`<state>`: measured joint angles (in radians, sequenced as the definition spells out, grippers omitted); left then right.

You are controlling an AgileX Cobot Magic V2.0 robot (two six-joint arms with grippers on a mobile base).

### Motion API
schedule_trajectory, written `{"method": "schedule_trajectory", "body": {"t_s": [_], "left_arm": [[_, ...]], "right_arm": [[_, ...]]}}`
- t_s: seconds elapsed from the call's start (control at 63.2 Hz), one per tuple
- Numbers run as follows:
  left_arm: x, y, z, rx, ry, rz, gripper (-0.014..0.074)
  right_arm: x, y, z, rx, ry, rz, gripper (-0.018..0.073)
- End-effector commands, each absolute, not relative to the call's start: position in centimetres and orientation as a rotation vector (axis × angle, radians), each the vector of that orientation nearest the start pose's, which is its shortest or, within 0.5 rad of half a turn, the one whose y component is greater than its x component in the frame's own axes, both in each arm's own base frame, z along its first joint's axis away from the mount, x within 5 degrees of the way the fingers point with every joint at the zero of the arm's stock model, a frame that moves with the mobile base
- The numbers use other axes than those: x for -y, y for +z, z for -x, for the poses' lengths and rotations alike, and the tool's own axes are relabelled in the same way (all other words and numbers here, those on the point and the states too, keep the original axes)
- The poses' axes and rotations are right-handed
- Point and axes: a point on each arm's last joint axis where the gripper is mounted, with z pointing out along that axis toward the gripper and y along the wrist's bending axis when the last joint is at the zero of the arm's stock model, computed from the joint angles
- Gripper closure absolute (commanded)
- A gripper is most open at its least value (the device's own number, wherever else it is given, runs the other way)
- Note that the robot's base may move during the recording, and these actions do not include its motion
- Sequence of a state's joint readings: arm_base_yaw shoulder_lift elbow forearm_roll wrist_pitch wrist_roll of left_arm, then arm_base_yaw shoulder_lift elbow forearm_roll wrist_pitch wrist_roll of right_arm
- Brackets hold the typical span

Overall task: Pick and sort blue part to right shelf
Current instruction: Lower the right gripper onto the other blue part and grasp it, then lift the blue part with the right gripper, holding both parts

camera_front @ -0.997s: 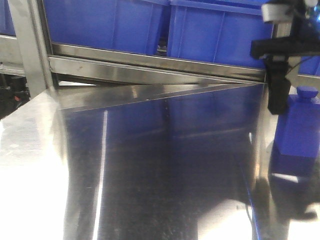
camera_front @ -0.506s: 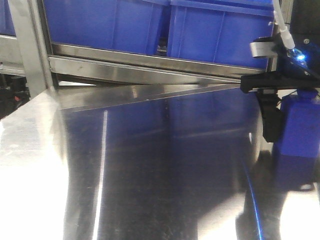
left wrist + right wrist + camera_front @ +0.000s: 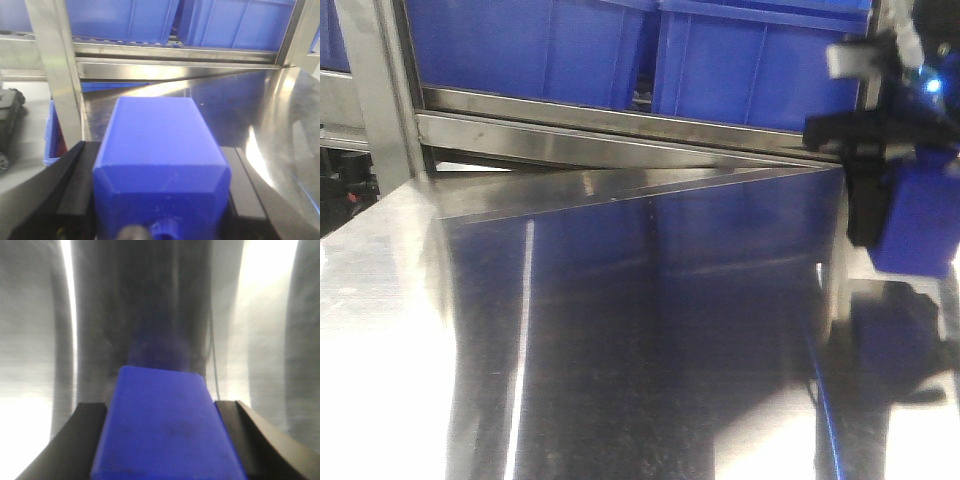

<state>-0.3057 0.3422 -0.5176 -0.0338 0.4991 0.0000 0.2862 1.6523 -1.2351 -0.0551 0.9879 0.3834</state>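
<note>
Gripping the blue part [image 3: 160, 150], left fingers [image 3: 75, 192] run off-frame.

Shiny steel table [image 3: 620, 330], bright glare streaking across it. Behind it, blue bins [image 3: 520, 45] sit on a metal rack [image 3: 620, 130].

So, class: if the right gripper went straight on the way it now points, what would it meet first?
The steel tabletop: the right gripper, shut on a blue block, points down at it with nothing between. Depth is unclear in the blurred view.
</note>
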Motion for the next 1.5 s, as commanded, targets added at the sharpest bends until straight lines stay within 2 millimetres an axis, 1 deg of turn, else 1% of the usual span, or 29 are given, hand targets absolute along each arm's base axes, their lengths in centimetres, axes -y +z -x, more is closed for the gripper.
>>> {"method": "schedule_trajectory", "body": {"t_s": [0.0, 0.063, 0.174, 0.364, 0.459, 0.491, 0.601, 0.823, 0.87, 0.965, 1.218, 1.313, 1.487], "left_arm": [[1.8, 33.6, -6.1, -1.68, -0.242, -0.214, 0.0241], [1.3, 33.5, -5.5, -1.679, -0.221, -0.175, 0.0241], [0.8, 33.3, -4.6, -1.678, -0.181, -0.149, 0.0241], [0.6, 33.3, -4.1, -1.669, -0.167, -0.138, 0.0241], [0.6, 33.3, -4.1, -1.671, -0.167, -0.139, 0.0241], [0.6, 33.3, -4.1, -1.673, -0.167, -0.139, 0.0241], [0.6, 33.3, -4.1, -1.673, -0.167, -0.139, 0.0241], [0.6, 33.2, -4.1, -1.675, -0.166, -0.139, 0.0241], [0.6, 33.2, -4.1, -1.677, -0.166, -0.139, 0.0241], [0.6, 33.2, -4.1, -1.677, -0.166, -0.139, 0.0241], [0.6, 33.2, -4.1, -1.68, -0.166, -0.139, 0.0241], [0.6, 33.2, -4.1, -1.68, -0.166, -0.139, 0.0241], [0.6, 33.2, -4.1, -1.68, -0.166, -0.139, 0.0241]], "right_arm": [[-8.4, 29.4, -30.8, -2.707, 0.08, -0.069, 0.0273], [-7.9, 30.9, -29.9, -2.627, 0.074, -0.038, 0.0273], [-7.1, 32.3, -27.9, -2.529, 0.056, -0.001, 0.0273], [-5.6, 33.4, -23.3, -2.4, 0.038, 0.118, 0.0273], [-4.9, 33.2, -20.8, -2.349, 0.033, 0.171, 0.0273], [-4.7, 33.3, -19.9, -2.322, 0.036, 0.178, 0.0273], [-3.9, 32.9, -17.2, -2.261, 0.044, 0.197, 0.0273], [-2.5, 30.6, -12.0, -2.142, 0.059, 0.219, 0.0273], [-2.1, 30.3, -10.8, -2.105, 0.066, 0.214, 0.0273], [-1.6, 29.9, -9.1, -2.05, 0.075, 0.204, 0.0273], [-0.2, 31.2, -4.3, -1.801, 0.093, 0.19, 0.0273], [0.2, 31.6, -3.0, -1.722, 0.094, 0.19, 0.0273], [0.5, 32.4, -1.4, -1.566, 0.118, 0.175, 0.0273]]}}
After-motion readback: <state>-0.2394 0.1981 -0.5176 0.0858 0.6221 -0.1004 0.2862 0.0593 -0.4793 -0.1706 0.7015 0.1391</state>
